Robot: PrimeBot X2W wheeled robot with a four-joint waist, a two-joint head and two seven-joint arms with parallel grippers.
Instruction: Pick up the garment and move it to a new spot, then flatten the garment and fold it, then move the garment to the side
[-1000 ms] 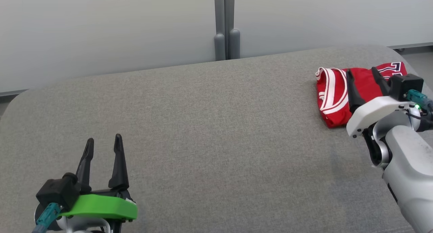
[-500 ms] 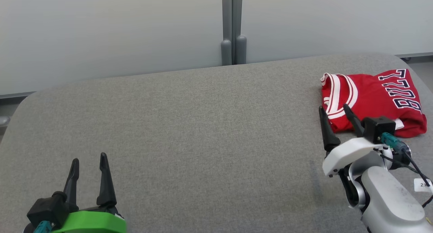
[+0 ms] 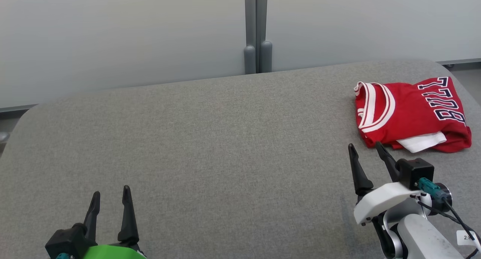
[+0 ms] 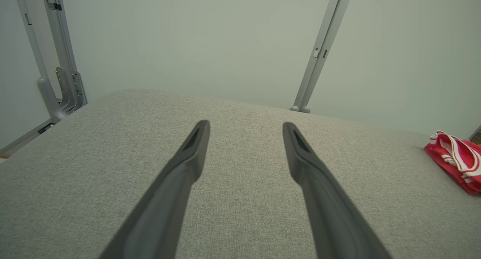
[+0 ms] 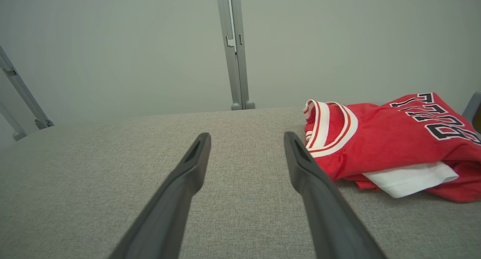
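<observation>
The folded garment point(image 4: 451, 159) runs off the left wrist view's edge.

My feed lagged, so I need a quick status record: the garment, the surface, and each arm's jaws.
garment: red jersey, white trim, folded, with a white flap poking out at its near edge
location: far right of the grey padded surface
left gripper: jaws open, empty, over the bare near-left area
right gripper: jaws open, empty, by the jersey's near-left corner, not gripping it
task stage: jersey looks folded and set to the side
</observation>
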